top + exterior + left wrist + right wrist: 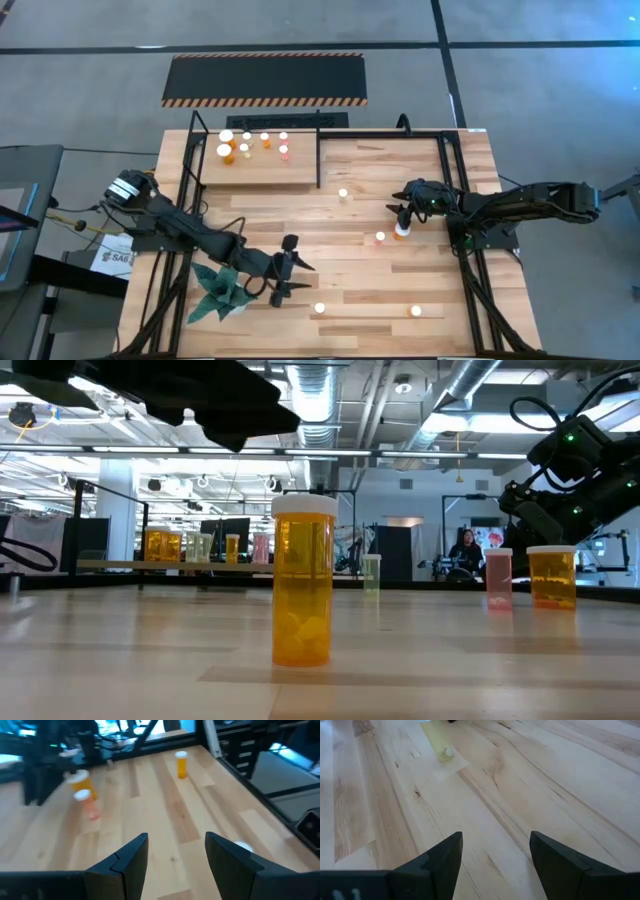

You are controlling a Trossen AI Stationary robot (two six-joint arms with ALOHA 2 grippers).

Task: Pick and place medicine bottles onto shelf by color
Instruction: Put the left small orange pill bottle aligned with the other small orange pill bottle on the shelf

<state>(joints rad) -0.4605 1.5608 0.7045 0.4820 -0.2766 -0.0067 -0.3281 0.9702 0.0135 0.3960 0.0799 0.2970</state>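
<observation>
Medicine bottles: we see an orange bottle [401,232] upright on the table, just beside the right gripper [405,205], whose jaws stand open and empty; the left gripper [283,268], also open, is moving farther off.

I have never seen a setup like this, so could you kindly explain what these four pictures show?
Two dark robot arms work at a wooden table. One picture looks straight down, one looks level across the tabletop, and two come from cameras on the arms' wrists. The left gripper and the right gripper are both open and hold nothing. Small medicine bottles with white caps stand scattered on the table, such as an orange one close to the low camera. Several more stand on the little wooden shelf. A green paper-like shape lies near the left arm.
</observation>
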